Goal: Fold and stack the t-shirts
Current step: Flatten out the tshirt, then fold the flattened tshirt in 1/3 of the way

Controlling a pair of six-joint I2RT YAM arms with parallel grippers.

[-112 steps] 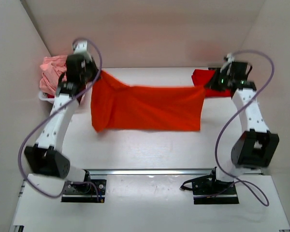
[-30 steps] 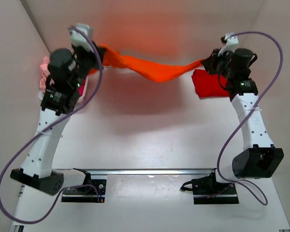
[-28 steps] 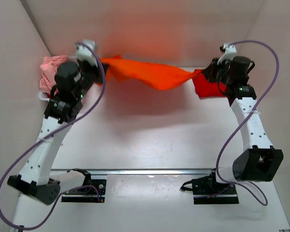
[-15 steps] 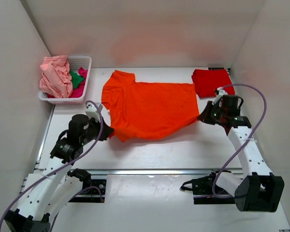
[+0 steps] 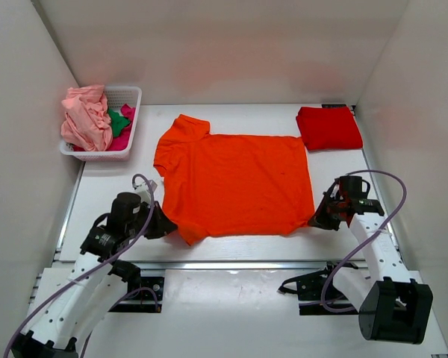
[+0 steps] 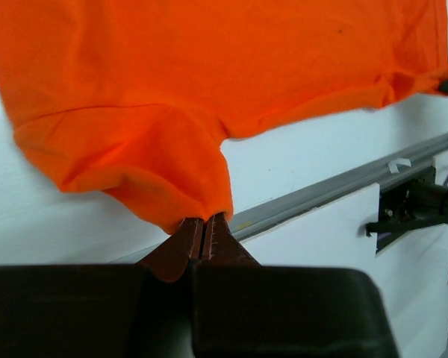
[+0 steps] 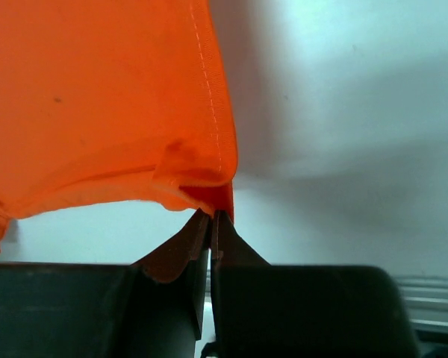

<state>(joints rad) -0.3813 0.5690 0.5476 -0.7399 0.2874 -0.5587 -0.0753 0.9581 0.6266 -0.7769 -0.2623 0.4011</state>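
Overhead looking down, wrist views close, sharing orange t-shirt [image 5: 235, 183]

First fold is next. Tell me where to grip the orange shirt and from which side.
Grip its near long edge from the near side: the near sleeve and the near hem corner. The orange shirt lies flat, sleeves leftward, so those ends lift that whole side. The left gripper and right gripper are shut there.
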